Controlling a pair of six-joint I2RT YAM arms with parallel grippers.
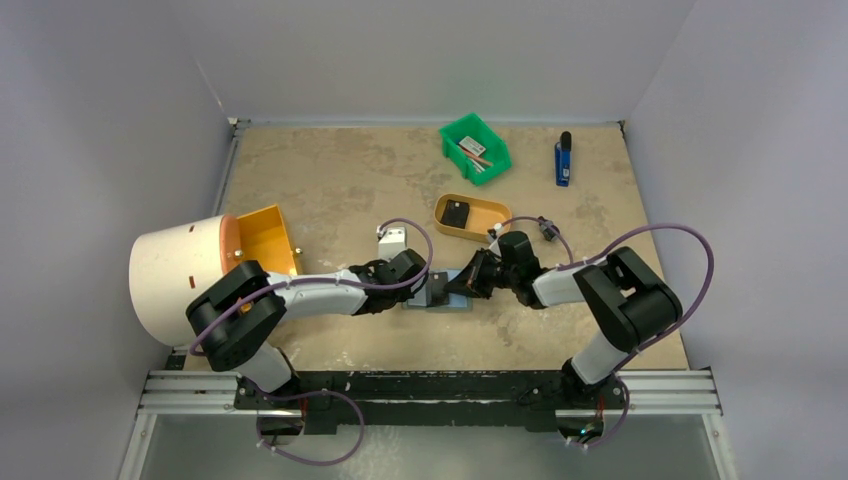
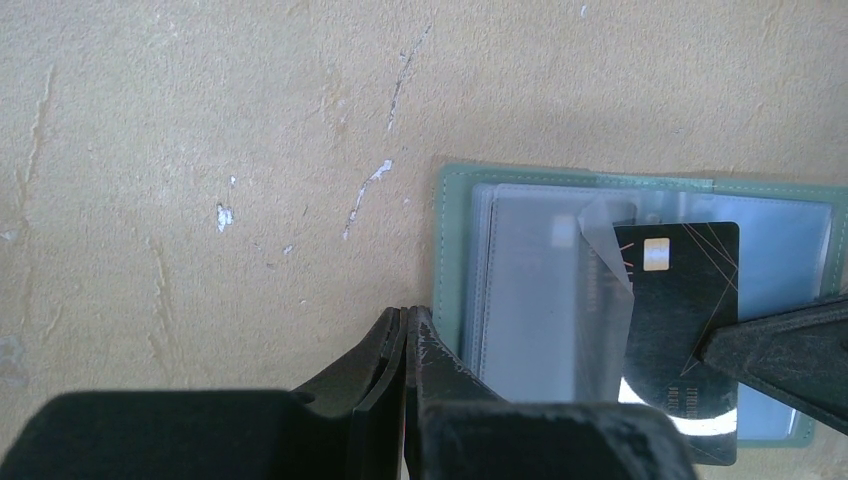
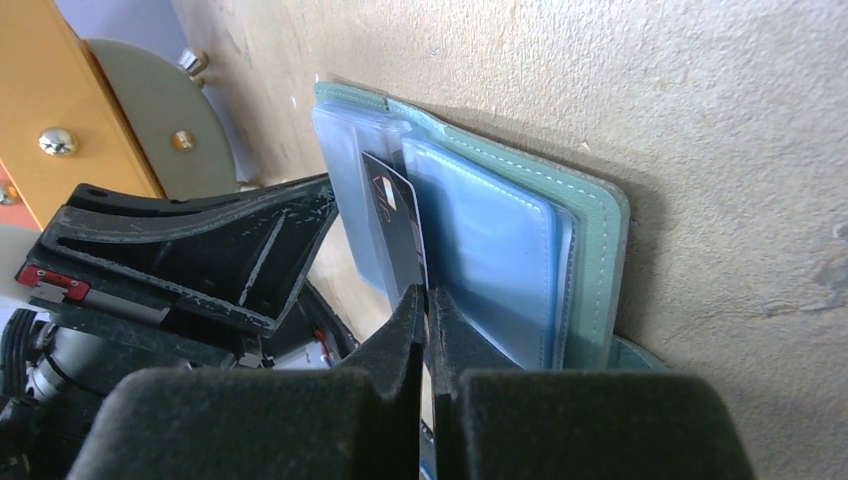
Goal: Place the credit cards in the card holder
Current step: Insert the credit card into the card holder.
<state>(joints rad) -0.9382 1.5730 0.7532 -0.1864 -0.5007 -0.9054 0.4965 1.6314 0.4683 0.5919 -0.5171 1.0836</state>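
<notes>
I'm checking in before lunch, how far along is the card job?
Done: the card holder lies open, left claw shut at its edge. In hand: the right claw grips a black credit card, its corner under a clear sleeve, not fully in. Remaining: what looks like another card in the tan tray.

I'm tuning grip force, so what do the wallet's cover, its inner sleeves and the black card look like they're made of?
The card holder cover is likely leather or faux leather: matte grey-green with a stitched edge. The sleeves are thin clear plastic, glossy, and one flap curls. The card is probably stiff plastic: black, with a chip and bright glare.
</notes>
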